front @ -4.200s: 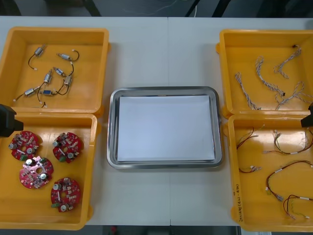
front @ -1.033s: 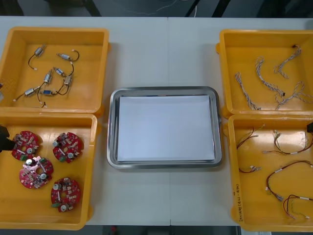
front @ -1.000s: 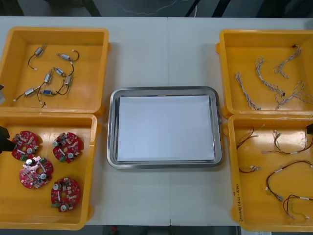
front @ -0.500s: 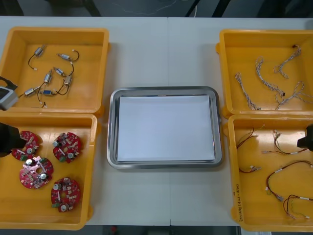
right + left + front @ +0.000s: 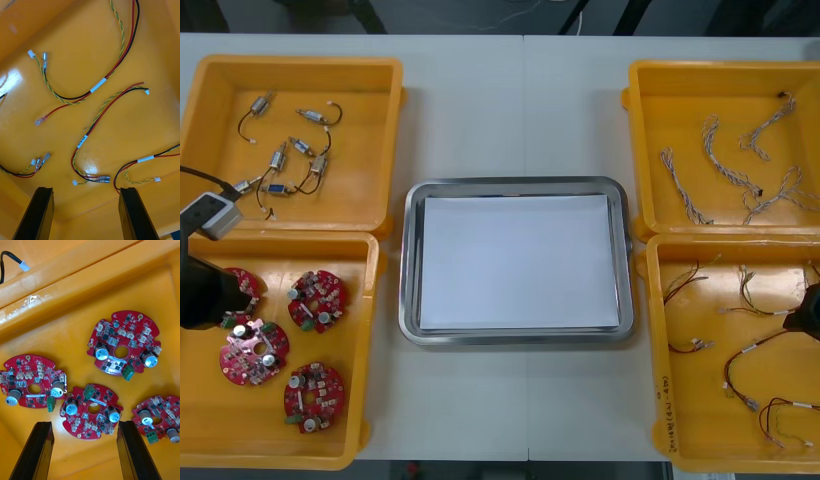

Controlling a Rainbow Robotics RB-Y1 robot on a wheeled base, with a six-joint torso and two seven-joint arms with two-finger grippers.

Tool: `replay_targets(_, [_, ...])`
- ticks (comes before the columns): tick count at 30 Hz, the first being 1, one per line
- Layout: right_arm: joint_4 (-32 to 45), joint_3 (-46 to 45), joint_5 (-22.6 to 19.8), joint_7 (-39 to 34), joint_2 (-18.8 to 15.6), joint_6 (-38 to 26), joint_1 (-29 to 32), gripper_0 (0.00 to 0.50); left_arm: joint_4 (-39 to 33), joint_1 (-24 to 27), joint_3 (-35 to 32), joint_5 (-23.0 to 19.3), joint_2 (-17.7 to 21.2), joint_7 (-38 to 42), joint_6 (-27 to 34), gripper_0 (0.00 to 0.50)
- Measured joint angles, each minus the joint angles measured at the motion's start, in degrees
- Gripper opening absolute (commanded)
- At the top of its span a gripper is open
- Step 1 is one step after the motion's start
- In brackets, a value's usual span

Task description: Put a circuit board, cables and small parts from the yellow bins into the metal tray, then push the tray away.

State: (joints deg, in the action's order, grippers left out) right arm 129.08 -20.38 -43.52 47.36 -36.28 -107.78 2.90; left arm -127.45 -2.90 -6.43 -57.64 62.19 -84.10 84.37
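- My left gripper [image 5: 84,425] hangs over the near left bin [image 5: 370,330]. The fingers are spread wide with nothing between them, ready for a first grasp that is not yet made.
- Four boards [image 5: 318,298] lie flat on that bin's floor. One board [image 5: 92,410] sits just ahead of the gap between my fingers, so I judge it the one to take, since a straight drop would put a finger at each side. Its neighbour [image 5: 33,386] lies almost against it and may crowd one finger.
- The small parts [image 5: 280,160], with their short black leads, lie scattered in the far left bin [image 5: 395,130], well apart from my gripper.
- The tray [image 5: 515,185] sits in the middle between the bins, white inside and holding nothing. I take it that this central spot lets either arm reach it.
- The twisted cables [image 5: 725,165] lie loose in the far right bin [image 5: 635,140].
- My right gripper [image 5: 84,191] is over the near right bin [image 5: 655,350], its fingers just as wide apart and also empty.
- The red-and-yellow cables [image 5: 97,86] sprawl across the floor below it without much tangling. One cable [image 5: 82,140] ends just ahead of my finger gap, which looks the easiest place to pinch.
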Motion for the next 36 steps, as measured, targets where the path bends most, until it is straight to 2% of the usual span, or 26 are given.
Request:
replay_targets(3, [0.0, 0.0, 1.3, -1.6, 1.6, 0.0, 0.0, 0.500, 2.3, 0.0, 1.8, -0.2, 1.0, -2.3, -3.3, 0.500])
replay_targets(7, [0.0, 0.0, 2.3, -8.7, 2.8, 0.5, 0.0, 0.500, 4.6, 0.0, 4.3, -0.4, 2.2, -10.5, -7.1, 0.500])
replay_targets(11, [-0.5, 0.2, 3.4, -11.1, 3.1, 2.2, 0.0, 0.500, 5.2, 0.0, 6.7, -0.5, 3.6, -16.6, -9.6, 0.500])
replay_targets(18, [-3.3, 1.7, 3.6, -19.7, 3.1, 4.9, 0.0, 0.500, 5.2, 0.0, 11.1, -0.5, 6.3, -16.8, -14.5, 0.500])
replay_targets(30, [-9.0, 4.0, 4.5, -19.7, 3.8, 9.7, 0.0, 0.500, 5.2, 0.2, 17.0, 0.2, 9.1, -16.8, -17.1, 0.500])
replay_targets(36, [-11.4, 5.4, 4.7, -19.7, 4.2, 11.7, 0.0, 0.500, 6.4, 2.0, 21.1, 0.7, 9.6, -16.8, -17.5, 0.500])
